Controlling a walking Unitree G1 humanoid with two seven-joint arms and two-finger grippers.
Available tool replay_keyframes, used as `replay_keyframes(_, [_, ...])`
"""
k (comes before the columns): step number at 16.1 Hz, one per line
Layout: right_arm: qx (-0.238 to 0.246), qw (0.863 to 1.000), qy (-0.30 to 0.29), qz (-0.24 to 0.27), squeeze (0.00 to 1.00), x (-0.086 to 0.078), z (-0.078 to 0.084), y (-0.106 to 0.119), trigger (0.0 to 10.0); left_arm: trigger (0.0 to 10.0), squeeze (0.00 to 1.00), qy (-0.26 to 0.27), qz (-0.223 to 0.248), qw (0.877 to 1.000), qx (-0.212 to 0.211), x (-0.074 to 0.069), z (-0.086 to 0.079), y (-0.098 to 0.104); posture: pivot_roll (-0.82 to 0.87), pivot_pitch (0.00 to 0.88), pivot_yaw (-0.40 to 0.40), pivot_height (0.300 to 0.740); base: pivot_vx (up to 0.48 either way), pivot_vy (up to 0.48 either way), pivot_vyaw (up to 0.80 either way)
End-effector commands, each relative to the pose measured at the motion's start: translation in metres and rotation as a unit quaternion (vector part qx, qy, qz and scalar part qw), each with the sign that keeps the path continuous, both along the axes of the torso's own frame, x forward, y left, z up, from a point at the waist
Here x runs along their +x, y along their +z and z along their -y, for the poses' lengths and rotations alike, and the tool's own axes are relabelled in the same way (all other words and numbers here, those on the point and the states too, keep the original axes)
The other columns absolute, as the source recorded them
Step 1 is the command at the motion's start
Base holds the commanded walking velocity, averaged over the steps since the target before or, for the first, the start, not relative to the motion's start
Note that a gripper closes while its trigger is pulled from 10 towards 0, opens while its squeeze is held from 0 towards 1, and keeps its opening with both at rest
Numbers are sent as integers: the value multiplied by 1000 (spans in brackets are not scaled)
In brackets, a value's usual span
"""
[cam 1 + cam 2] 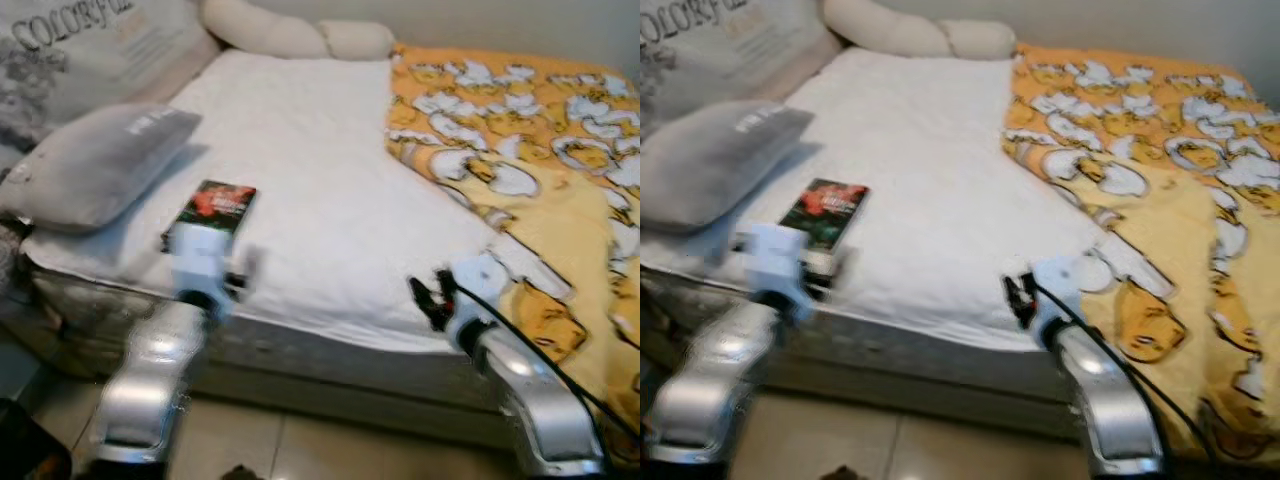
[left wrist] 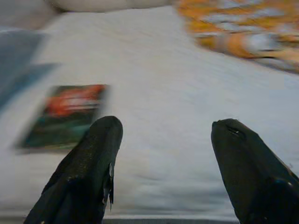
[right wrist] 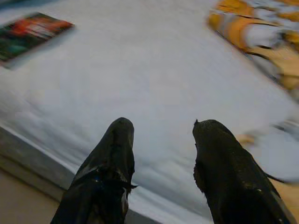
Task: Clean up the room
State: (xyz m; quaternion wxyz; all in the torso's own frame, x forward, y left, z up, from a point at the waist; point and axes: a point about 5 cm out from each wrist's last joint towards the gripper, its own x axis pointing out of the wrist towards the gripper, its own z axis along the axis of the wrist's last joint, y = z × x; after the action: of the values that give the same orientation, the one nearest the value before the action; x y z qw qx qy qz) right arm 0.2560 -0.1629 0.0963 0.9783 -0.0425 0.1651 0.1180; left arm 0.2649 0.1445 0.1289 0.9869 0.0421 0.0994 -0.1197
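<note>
On the left of a white bed [image 1: 320, 190], a grey pillow [image 1: 95, 160]. Beside it, near the front edge, lies a book [image 1: 215, 210]. The left gripper [image 2: 161, 158], fingers spread and empty, hovers just short of it, likely about to reach and pinch. The right gripper [image 3: 161, 154], also spread, waits near the yellow blanket [image 1: 540, 150].
</note>
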Motion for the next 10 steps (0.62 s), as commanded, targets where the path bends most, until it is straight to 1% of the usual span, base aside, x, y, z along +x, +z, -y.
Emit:
replay_keyframes(1, [3, 1000, 7, 8, 0, 1, -6, 4, 10000, 10000, 0, 6, 3, 1000, 3, 1, -8, 2, 45, 0, 0, 740, 0, 0, 0])
replay_keyframes(3, [9, 1000, 7, 1, 0, 1, -8, 2, 10000, 10000, 0, -4, 12, 1000, -5, 1, -7, 6, 47, 0, -1, 740, 0, 0, 0])
replay_keyframes(4, [10, 1000, 5, -1, 0, 1, -8, 2, 10000, 10000, 0, -10, 15, 1000, -7, 0, -6, 7, 47, 0, -1, 740, 0, 0, -550])
replay_keyframes(6, [8, 1000, 3, 1, 0, 4, -6, 2, 10000, 10000, 0, -20, 15, 1000, -8, -1, -5, 6, 45, 0, -3, 740, 291, 0, -800])
replay_keyframes(7, [8, 1000, 3, 2, 0, 5, -6, 3, 10000, 10000, 0, -22, 15, 1000, -8, -1, -4, 6, 45, 0, -6, 740, 334, 0, -525])
replay_keyframes(10, [6, 1000, 5, 5, 0, 6, -6, 4, 10000, 10000, 0, -24, 15, 1000, -10, -1, -4, 6, 49, 0, -10, 740, 340, 0, 0])
